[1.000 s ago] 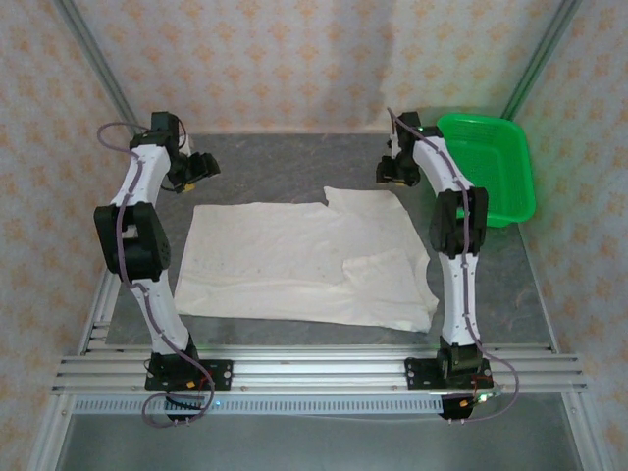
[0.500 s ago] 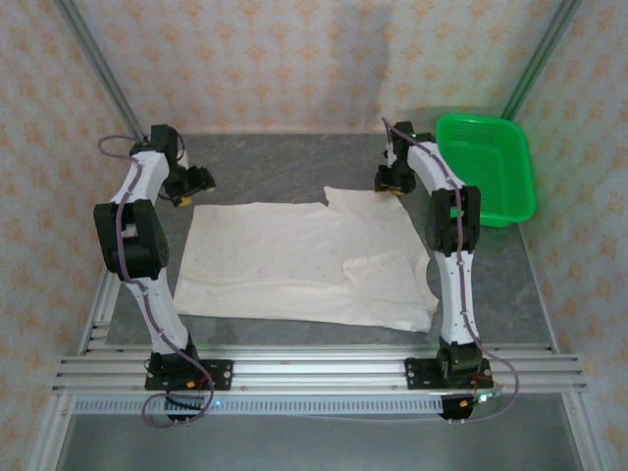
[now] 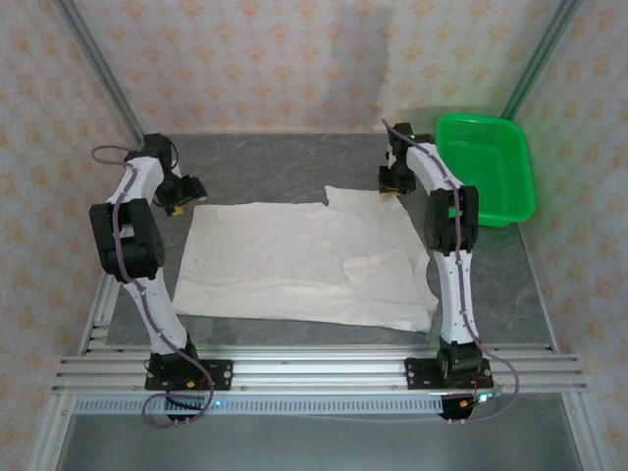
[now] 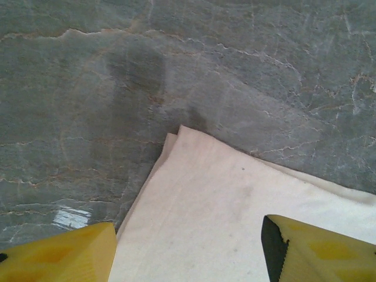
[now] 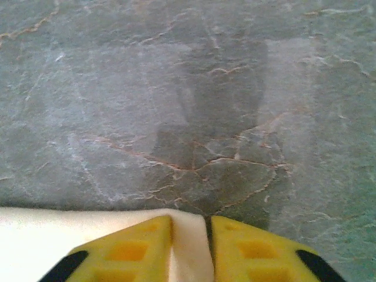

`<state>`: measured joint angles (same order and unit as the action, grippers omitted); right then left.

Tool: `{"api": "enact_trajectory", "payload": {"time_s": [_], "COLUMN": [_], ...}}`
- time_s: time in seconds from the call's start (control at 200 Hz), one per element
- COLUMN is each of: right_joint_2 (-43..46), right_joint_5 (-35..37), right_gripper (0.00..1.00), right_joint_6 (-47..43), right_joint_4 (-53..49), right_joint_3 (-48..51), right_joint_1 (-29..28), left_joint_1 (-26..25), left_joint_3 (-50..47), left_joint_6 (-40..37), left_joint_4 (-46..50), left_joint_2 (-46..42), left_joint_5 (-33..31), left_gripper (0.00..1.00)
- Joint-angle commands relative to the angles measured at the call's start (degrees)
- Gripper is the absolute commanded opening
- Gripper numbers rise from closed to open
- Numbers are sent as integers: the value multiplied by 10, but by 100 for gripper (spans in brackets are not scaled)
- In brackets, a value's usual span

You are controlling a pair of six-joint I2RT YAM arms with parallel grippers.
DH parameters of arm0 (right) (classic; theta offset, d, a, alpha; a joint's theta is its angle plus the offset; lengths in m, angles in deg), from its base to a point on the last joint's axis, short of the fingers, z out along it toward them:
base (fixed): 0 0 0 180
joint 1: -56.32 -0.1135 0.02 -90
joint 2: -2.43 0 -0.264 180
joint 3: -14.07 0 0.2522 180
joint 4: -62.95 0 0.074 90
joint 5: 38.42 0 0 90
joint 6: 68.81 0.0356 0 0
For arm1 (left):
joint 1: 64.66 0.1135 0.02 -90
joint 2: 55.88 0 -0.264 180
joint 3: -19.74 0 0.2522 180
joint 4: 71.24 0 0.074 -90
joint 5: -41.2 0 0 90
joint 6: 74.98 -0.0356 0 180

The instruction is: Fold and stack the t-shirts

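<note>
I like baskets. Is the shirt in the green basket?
No, the t-shirt lies spread flat on the table, outside the green basket.

The t-shirt (image 3: 304,260) lies on the counter (image 3: 275,167) between both arms. The left fingers (image 4: 59,252) are at its far-left corner, the right fingers (image 5: 129,247) at its far-right. The basket (image 3: 523,167) sits further right.

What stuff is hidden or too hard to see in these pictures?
- Underside of the shirt, top view: it lies flat and covers its own lower face.
- The left gripper, left wrist view: the bottom edge cuts off its fingers, so I cannot tell if they touch the cloth.
- The right gripper, right wrist view: its fingers hide how much cloth sits between them.
</note>
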<state>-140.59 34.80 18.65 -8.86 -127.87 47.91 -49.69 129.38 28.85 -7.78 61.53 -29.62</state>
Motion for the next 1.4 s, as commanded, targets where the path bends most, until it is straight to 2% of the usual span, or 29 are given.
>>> {"api": "enact_trajectory", "payload": {"time_s": [0.0,0.105,0.315,0.53,0.806,1.011,1.156,1.261,1.391], "right_joint_2": [-29,-25,24,66,74,65,47,43,36], "right_joint_5": [-12,-8,28,61,90,106,114,107,44], "right_gripper": [16,9,3,1,2,9,30,44,50], "right_joint_6": [5,6,-2,-12,-15,-14,13,35,69], "right_joint_4": [29,28,67,103,106,113,106,114,133], "right_joint_3": [-19,-26,-10,10,33,34,16,9,-9], "right_joint_1": [-6,-9,-22,-34,-35,-34,-26,-20,-9], "left_joint_1": [8,8,8,8,8,7,7,7,7], "left_joint_3": [-3,4,36,56,59,53,50,45,31], "left_joint_6": [3,3,14,23,38,38,32,27,21], "left_joint_4": [-3,-3,-8,-13,-30,-47,-47,-48,-52], "left_joint_2": [7,18,57,86,105,114,120,117,111], "left_joint_5": [-19,-20,-2,6,1,30,40,49,61], "left_gripper": [67,65,61,60,50,27,8,2,0]}}
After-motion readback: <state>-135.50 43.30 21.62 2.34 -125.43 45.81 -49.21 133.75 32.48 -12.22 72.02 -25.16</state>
